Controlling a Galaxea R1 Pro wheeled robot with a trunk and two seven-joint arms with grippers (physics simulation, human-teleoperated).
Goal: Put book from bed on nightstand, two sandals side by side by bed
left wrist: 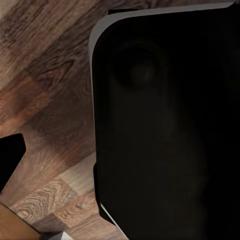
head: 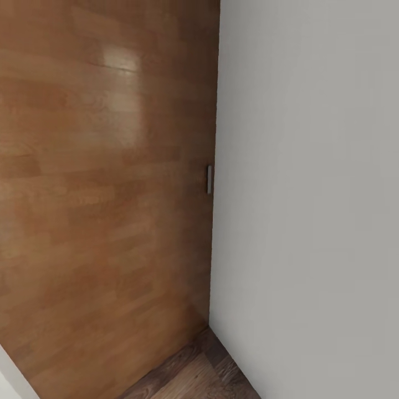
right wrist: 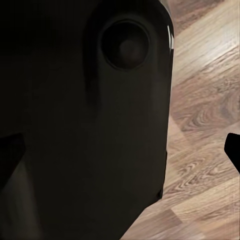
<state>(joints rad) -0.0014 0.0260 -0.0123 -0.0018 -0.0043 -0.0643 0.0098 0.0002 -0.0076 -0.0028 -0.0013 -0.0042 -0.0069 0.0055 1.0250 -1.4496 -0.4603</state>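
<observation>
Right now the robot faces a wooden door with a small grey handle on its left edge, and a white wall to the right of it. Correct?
Not quite. In the head view the handle sits on the door's right edge, next to the white wall. The rest is right: the door is wooden, the wall to its right.

Much is cut off or masked by dark bulk.

The wooden door [head: 105, 194] runs past the head view's top and left edges; its small grey handle [head: 209, 179] is in plain sight. In both wrist views a black robot body [left wrist: 165, 130] hides most of the plank floor [right wrist: 205, 125], and dark shapes at the edges are cropped.
</observation>
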